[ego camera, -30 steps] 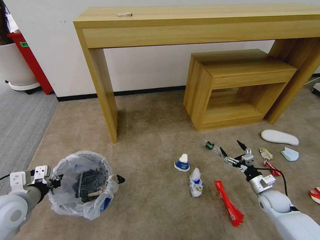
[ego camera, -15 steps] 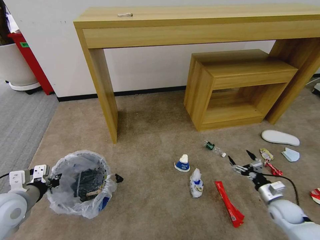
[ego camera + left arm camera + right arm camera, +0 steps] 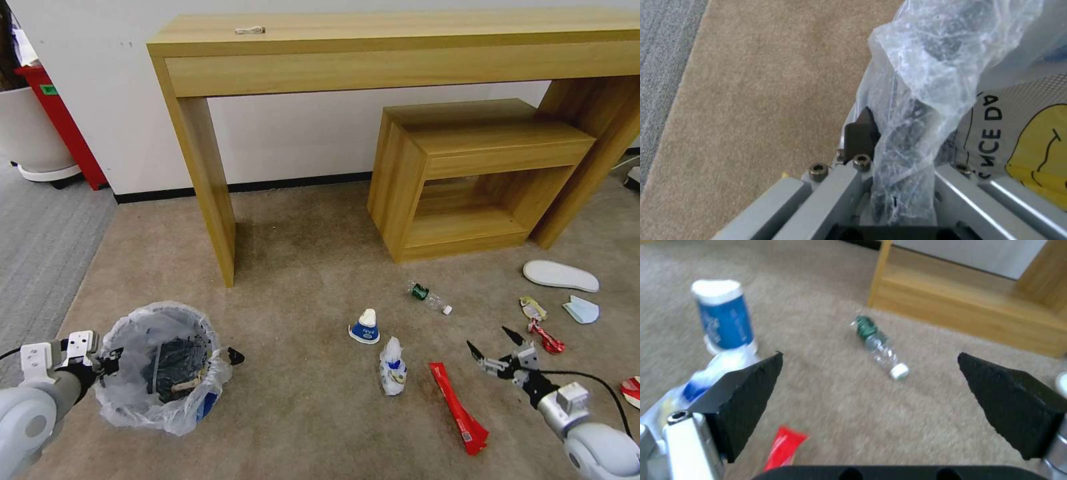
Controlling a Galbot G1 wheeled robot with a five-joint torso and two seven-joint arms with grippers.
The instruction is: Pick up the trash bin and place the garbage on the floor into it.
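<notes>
Trash bin (image 3: 163,367) is held off the floor (image 3: 300,267), its rim gripped by left end effector (image 3: 107,363). Right end effector (image 3: 493,343), wide open beside the red wrapper (image 3: 459,407), should descend straight.

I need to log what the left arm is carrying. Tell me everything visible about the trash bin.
The trash bin is small, round and dark inside, with a blue patch low on its side. A crinkled clear plastic bag lines it and spills over the rim. Dark crumpled litter lies inside. It is held upright at the robot's left, over the beige carpet. The left gripper is shut on its rim, pinching bag and wall.
</notes>
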